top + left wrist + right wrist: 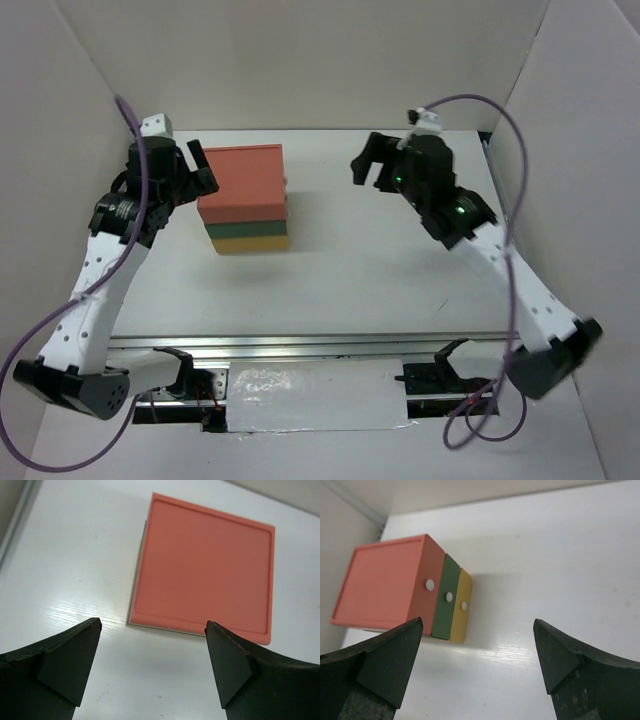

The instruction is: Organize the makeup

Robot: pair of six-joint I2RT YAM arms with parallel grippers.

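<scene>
I am looking down on a white wooden table (pixel 400 280) closed in by plain white walls (pixel 330 60). On its left half stands a stacked plastic drawer box (pixel 243 195), with an orange drawer on top, a dark green one under it and a yellow one at the bottom. The three drawers look pushed in, their fronts turned toward the right side of the table.

My two white and black arms reach in from the near edge, one on each side of the box. The left claw (pixel 203 168) hangs just beside the box's left edge. Its wrist camera looks down on the flat orange top (pixel 205 570), and its black fingers (pixel 65 665) are spread wide with nothing between them. The right claw (pixel 368 165) is well apart from the box, facing the drawer fronts (pixel 395 585). Its fingers (pixel 570 665) are also spread wide and pinch nothing.

Each drawer front carries one small round white knob (pixel 429 584).

Where the makeup lies I cannot tell from these views.
</scene>
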